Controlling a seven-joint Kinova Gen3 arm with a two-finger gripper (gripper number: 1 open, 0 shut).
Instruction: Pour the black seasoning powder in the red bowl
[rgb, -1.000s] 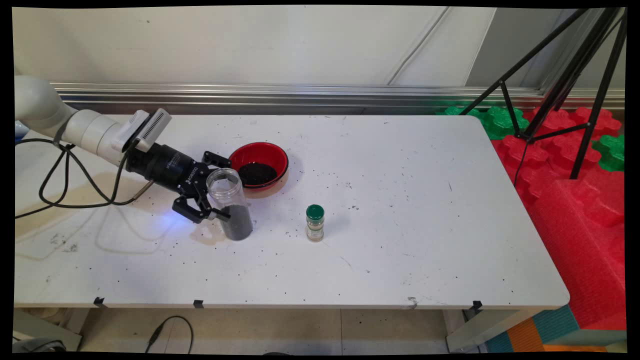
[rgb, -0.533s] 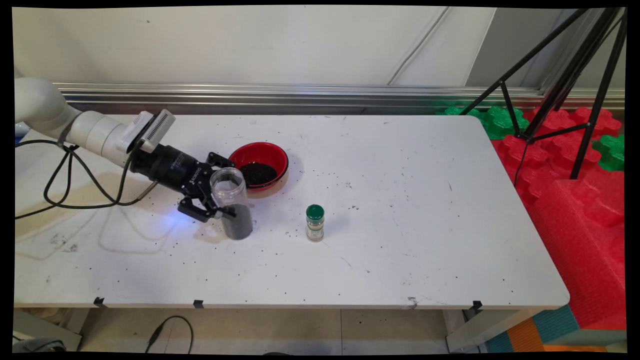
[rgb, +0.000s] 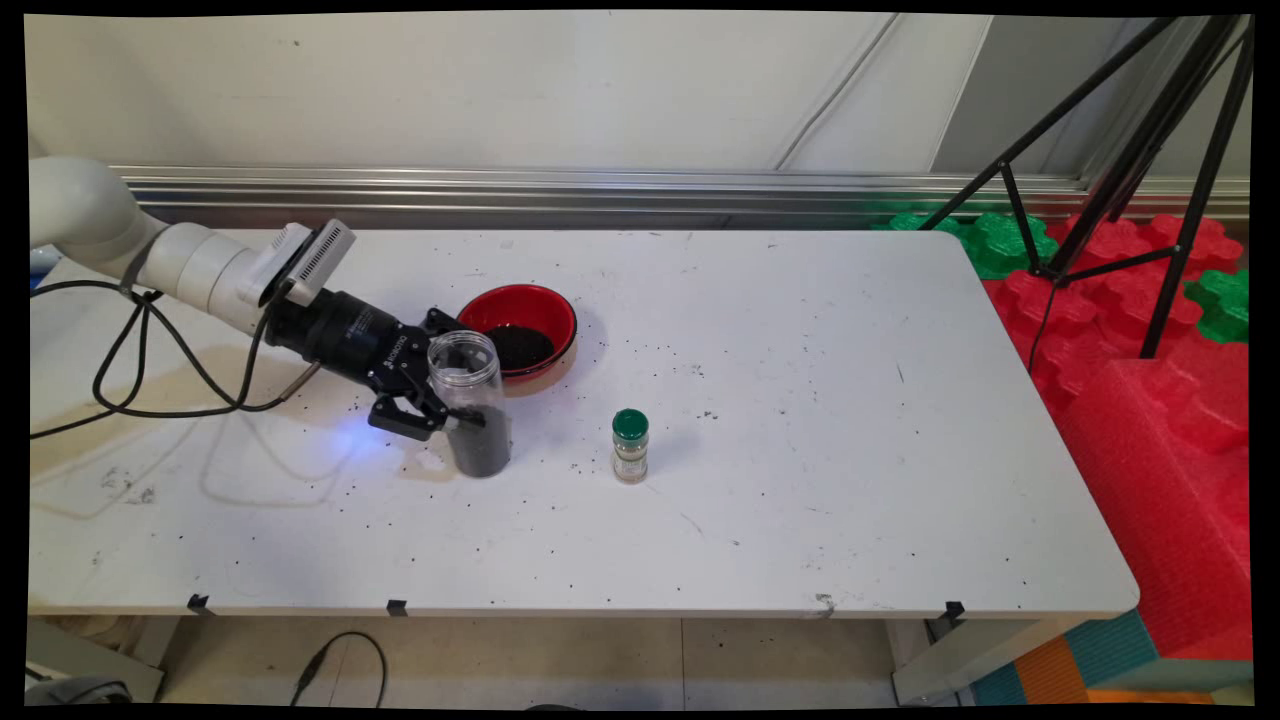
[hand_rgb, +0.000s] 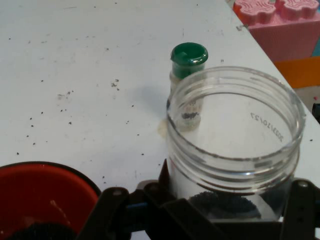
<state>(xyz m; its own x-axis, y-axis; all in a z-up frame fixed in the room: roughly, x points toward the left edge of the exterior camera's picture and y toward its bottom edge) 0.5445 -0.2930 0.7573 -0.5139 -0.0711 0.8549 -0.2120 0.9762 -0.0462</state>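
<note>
A clear plastic jar (rgb: 472, 400) with no lid and dark grains in its bottom stands on the white table (rgb: 800, 400), left of centre. My gripper (rgb: 460, 385) reaches in from the left and is shut on the jar's sides. In the hand view the jar (hand_rgb: 235, 150) fills the space between the black fingers (hand_rgb: 114, 200). Just behind the jar sits a red bowl (rgb: 520, 325) holding dark grains, and its rim (hand_rgb: 40, 175) shows at the hand view's lower left. A small green-capped spice bottle (rgb: 630, 445) stands to the jar's right, also visible behind the jar (hand_rgb: 189, 57).
Dark grains lie scattered over the table around the jar. Black cables (rgb: 150, 380) hang from the arm at the left. A black tripod (rgb: 1130, 170) and red foam blocks (rgb: 1150, 420) stand beyond the table's right edge.
The gripper and the jar have shifted a little to the right, and the jar, tilted a second ago, now stands more upright.
</note>
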